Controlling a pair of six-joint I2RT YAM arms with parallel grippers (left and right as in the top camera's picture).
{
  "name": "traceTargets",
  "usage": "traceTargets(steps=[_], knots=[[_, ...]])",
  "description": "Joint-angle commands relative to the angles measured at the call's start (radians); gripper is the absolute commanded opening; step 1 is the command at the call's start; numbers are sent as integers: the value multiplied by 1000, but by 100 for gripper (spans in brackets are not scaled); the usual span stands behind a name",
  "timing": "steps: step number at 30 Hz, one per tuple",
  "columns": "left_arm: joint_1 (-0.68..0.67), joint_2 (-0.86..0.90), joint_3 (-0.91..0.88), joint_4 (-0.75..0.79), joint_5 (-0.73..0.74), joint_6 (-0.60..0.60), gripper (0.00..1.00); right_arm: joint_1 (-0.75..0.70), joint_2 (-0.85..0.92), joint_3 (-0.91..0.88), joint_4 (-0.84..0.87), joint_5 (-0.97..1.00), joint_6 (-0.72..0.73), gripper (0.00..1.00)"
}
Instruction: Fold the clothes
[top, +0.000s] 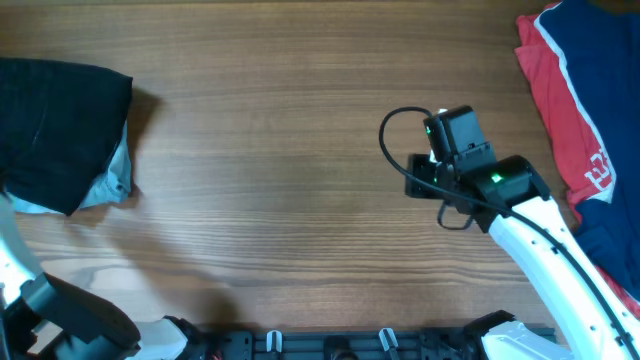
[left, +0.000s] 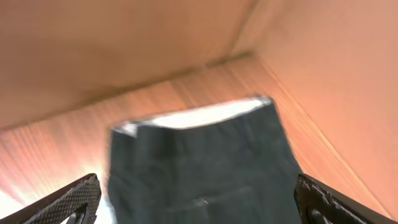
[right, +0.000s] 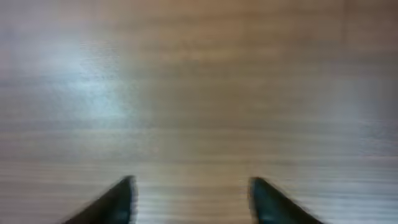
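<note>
1 dark folded garment left edge | 1 red-blue heap right edge | left gripper, right gripper: left spread wide, right about half open, both empty

Dark garment: cropped at the left edge of the table; lower part cropped in the left wrist view.
Red-and-blue garment: cropped at the table's right edge and far right corner.
Right gripper: blurred; finger bases cropped.
Left gripper: only finger ends shown.

You have the right arm reaching over the table. Well to the arm's left, at the table edge, lies the folded garment. Near on the arm's right lies the loose clothes pile.
</note>
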Motion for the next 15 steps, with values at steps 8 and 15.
traceTargets(steps=[8,15], knots=[[-547,-3,13,-149,4,130,100,-2,146,13,194,-68,-47,100],[-820,-2,13,-407,7,130,100,-2,152,13,241,-24,-76,100]])
